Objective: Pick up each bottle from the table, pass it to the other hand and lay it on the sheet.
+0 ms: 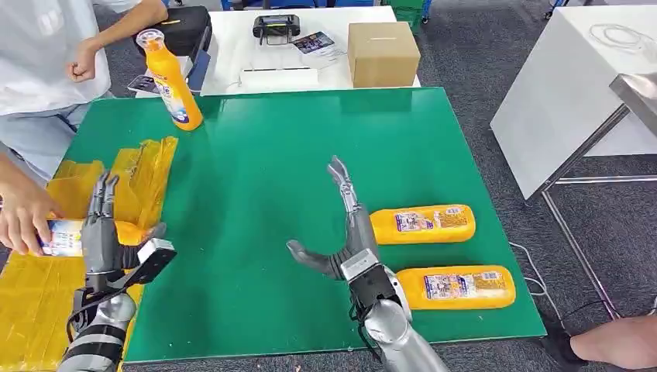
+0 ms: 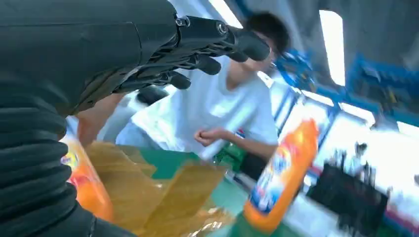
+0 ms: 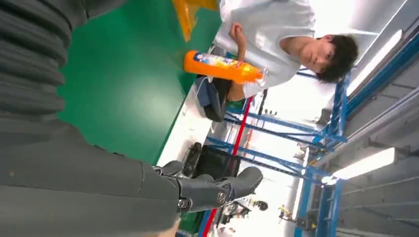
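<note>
Left hand: the left hand (image 1: 104,232) hangs over the yellow sheet (image 1: 46,287), fingers straight and apart, holding nothing.
Right hand: the right hand (image 1: 345,232) is spread and empty, just beside the nearer-centre lying bottle (image 1: 422,224).
Bottles: a second lying bottle (image 1: 457,286) sits nearby; an upright bottle (image 1: 172,81) stands at the far corner; one bottle on the sheet (image 1: 66,236) is under a person's hand (image 1: 23,217).
Risk: a sideways nudge could roll a lying bottle off the edge; the left hand could bump the person's hand.
Surface: green tabletop (image 1: 256,178), crinkled sheet.
Room: grey carpet (image 1: 480,62), white table (image 1: 294,31) with a cardboard box (image 1: 383,53).

Workshop or test lab: blue steel racking (image 3: 316,143) and strip lights (image 3: 363,163) running overhead, grey carpet (image 1: 472,54) lying underfoot, white work tables (image 1: 565,85) standing around a green-topped table (image 1: 271,155).
</note>
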You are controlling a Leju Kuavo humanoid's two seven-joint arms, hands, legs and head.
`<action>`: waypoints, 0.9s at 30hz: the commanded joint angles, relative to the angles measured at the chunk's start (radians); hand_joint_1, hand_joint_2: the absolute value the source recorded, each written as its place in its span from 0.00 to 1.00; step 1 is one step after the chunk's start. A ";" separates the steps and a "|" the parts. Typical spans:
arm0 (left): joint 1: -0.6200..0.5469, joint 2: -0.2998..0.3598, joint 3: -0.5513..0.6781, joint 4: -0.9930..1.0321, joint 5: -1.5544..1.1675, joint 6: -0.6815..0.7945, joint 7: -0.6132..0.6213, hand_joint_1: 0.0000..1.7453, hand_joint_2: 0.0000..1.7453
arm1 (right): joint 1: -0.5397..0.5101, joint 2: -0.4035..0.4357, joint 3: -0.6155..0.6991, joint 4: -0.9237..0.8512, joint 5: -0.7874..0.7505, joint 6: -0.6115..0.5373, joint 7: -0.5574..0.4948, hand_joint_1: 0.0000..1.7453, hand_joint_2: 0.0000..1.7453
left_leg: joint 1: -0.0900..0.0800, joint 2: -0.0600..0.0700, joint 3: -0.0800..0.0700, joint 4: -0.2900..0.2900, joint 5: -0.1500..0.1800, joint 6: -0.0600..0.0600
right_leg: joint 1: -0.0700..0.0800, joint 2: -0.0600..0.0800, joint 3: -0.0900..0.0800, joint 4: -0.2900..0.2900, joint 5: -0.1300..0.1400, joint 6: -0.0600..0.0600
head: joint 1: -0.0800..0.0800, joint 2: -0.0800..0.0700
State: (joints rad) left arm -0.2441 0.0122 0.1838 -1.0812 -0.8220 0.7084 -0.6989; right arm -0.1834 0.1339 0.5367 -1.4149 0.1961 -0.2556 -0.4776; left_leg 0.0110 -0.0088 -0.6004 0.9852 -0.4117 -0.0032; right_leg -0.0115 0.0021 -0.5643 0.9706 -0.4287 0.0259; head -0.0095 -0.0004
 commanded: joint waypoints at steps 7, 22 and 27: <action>0.083 -0.040 -0.077 -0.204 0.445 -0.327 0.039 0.00 1.00 | -0.016 -0.107 -0.062 0.027 0.418 -0.124 0.202 0.00 1.00 | 0.000 -0.001 0.002 -0.001 -0.001 0.001 | 0.000 -0.001 0.003 -0.001 -0.001 0.000 | 0.000 0.000; 0.127 -0.103 -0.168 -0.291 0.527 -0.670 0.175 0.00 1.00 | -0.079 -0.310 -0.160 0.207 0.813 0.070 0.428 0.00 1.00 | -0.003 -0.002 0.001 0.000 -0.001 0.001 | -0.002 -0.002 0.003 -0.001 0.000 0.000 | 0.000 0.000; 0.111 -0.104 -0.176 -0.267 0.536 -0.681 0.175 0.00 1.00 | -0.120 -0.335 -0.180 0.249 0.807 0.112 0.433 0.00 1.00 | -0.003 -0.001 0.002 0.000 -0.001 0.001 | -0.002 -0.001 0.003 -0.001 0.000 0.000 | 0.000 0.000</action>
State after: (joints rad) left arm -0.1026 -0.0774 0.0419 -1.3851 -0.2991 0.0423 -0.5306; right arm -0.2053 -0.1366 0.4009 -1.3031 1.0079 -0.1884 -0.0507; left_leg 0.0085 -0.0095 -0.6004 0.9854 -0.4123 -0.0022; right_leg -0.0139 0.0017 -0.5637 0.9701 -0.4285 0.0262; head -0.0099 -0.0004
